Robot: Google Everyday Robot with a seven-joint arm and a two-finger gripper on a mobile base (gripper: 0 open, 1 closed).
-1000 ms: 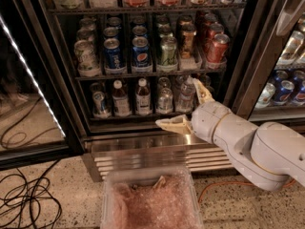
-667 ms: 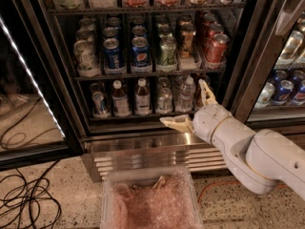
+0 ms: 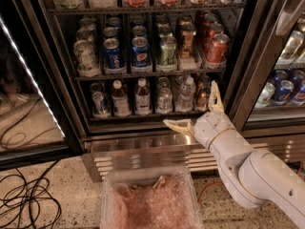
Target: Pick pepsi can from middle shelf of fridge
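- Down low in front of the tall black-framed glass-door fridge [image 3: 240,75], the white two-finger gripper [image 3: 190,102] hangs right by the small bottles [image 3: 143,97], jaws spread wide, nothing in them.
- The small blue aluminium pepsi can with the round globe logo [image 3: 140,55] stands upright at the front of the thin dark metal middle shelf [image 3: 152,74], up and left of the gripper, well apart.
- A blue can with white lettering [image 3: 113,55] sits just left of it, and a green can [image 3: 167,51] just right.
- A clear plastic bin [image 3: 107,190] sits below the ribbed steel grille [image 3: 143,159].
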